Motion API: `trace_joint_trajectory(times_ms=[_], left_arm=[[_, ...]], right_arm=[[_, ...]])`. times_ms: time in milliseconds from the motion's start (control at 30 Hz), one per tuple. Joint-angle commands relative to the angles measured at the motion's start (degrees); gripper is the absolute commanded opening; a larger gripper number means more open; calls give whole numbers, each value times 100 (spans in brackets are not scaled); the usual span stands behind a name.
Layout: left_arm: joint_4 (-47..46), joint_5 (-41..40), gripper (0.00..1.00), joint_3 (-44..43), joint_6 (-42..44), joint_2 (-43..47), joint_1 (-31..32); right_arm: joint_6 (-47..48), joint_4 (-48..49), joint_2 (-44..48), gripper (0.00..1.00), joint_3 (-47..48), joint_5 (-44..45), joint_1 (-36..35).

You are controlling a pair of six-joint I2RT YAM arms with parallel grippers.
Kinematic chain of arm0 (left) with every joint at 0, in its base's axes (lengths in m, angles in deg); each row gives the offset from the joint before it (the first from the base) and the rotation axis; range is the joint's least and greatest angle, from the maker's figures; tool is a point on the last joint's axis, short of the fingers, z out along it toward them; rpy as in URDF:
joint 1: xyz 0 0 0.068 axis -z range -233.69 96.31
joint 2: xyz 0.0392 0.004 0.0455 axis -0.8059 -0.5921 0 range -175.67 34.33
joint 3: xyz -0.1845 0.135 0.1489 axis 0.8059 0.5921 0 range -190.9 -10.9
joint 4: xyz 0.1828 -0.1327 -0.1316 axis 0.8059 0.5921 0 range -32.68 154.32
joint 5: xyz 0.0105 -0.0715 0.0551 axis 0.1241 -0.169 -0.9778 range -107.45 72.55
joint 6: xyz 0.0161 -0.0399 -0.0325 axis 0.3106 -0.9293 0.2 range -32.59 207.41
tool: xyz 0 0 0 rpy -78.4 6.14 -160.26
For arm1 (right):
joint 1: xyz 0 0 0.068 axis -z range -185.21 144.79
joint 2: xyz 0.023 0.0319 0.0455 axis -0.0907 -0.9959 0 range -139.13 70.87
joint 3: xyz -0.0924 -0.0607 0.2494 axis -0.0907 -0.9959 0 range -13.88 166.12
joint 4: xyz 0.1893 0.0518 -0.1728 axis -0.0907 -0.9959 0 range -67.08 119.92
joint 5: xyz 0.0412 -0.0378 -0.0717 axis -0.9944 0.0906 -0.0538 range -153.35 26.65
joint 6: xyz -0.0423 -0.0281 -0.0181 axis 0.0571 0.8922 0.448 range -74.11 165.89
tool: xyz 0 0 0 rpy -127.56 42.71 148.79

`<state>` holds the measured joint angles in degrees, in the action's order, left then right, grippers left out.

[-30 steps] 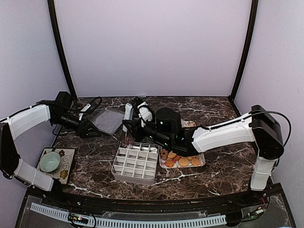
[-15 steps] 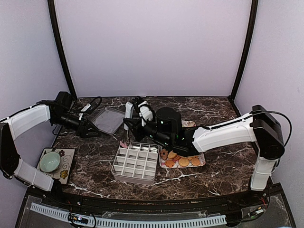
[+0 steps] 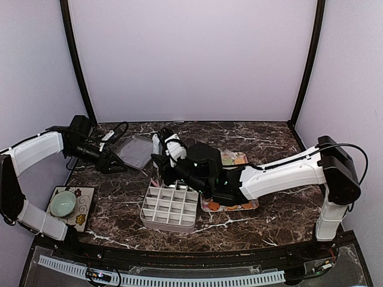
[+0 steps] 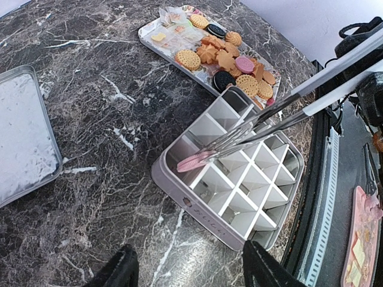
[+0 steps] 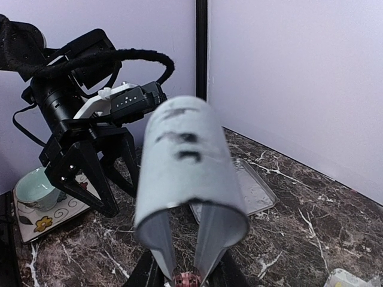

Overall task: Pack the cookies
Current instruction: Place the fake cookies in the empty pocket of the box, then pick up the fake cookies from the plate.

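Note:
My right gripper [image 3: 175, 162] is shut on a pair of metal tongs [image 4: 287, 110]. The tong tips pinch a pink cookie [image 4: 194, 161] at rim height over a corner cell of the white divided box [image 4: 197, 206]. The same pink cookie [image 5: 185, 279] shows below the tongs' white handle [image 5: 188, 161] in the right wrist view. More cookies [image 4: 221, 57], round golden, black and brown, lie on a flower-patterned tray [image 4: 157, 37] beside the box. My left gripper [image 4: 190, 269] hangs open and empty over the table, left of the box.
A metal lid [image 3: 134, 150] lies at the back left, close to my left gripper [image 3: 114, 164]. A green bowl [image 3: 63, 203] sits on a flowered mat at the front left. The right arm [image 3: 281, 170] stretches across the tray.
The right arm has moved left and a little nearer with the tongs, now covering most of the cookie tray in the top view. The left arm has stayed put.

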<state>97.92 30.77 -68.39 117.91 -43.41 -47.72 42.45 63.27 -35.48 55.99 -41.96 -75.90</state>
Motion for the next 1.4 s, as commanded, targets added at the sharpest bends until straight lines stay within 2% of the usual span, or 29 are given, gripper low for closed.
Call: trace_joint_trajectory(times_ms=[0,167,533,633,700,767,900,1033,1200,1367], left_arm=[[120,143,61,-97,70,92,-22],[133,160,60,-86,55,117,-21],[146,168,60,-109,52,118,-21],[142,149,60,-107,44,127,-26],[142,149,60,-95,44,123,-29],[133,151,61,-105,29,118,-18],[97,202,61,-119,-16,118,-21],[110,211,60,-138,-10,118,-24],[116,204,60,-151,0,110,-20],[164,217,60,-214,-1,74,-21]], right_arm=[[68,-67,-65,0,338,693,-142],[-143,-330,-234,0,559,975,-208],[-400,-496,-440,2,731,797,-233],[-403,-471,-392,12,739,813,-233],[-371,-436,-323,25,752,814,-221],[-357,-418,-252,34,773,795,-186],[-453,-291,-37,43,661,625,-110],[-591,-120,178,42,487,554,-43],[-678,198,613,34,160,528,97],[-544,462,1315,33,-592,631,309]])
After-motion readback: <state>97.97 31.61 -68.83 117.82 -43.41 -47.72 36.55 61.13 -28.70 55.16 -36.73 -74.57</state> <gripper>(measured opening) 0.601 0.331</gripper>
